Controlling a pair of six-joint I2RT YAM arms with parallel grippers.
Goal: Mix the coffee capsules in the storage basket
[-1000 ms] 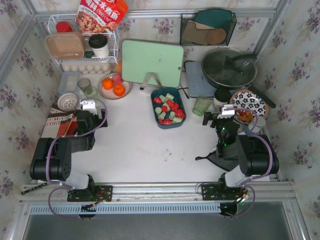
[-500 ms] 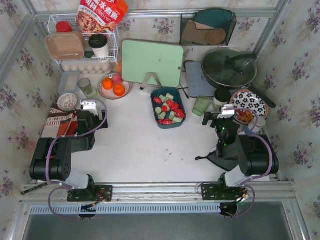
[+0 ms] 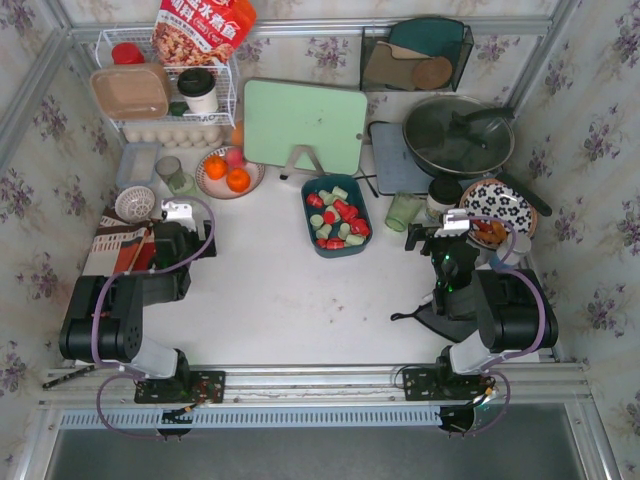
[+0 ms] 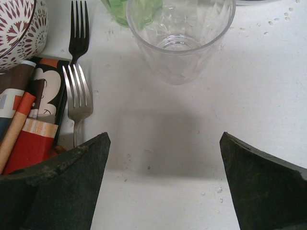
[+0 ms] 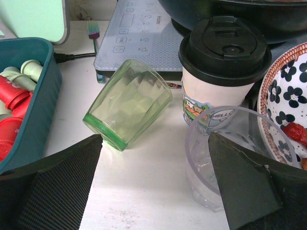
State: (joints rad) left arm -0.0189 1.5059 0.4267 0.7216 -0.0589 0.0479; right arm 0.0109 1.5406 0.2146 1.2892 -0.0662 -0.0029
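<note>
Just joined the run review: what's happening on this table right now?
Nothing is being handled. The left gripper is open and empty, low over the table in front of a clear glass, far left. The right gripper is open and empty too, facing a green glass just right of the basket. The basket sits mid-table with red and pale green capsules in it; neither arm is over it, so mixing isn't under way.
</note>
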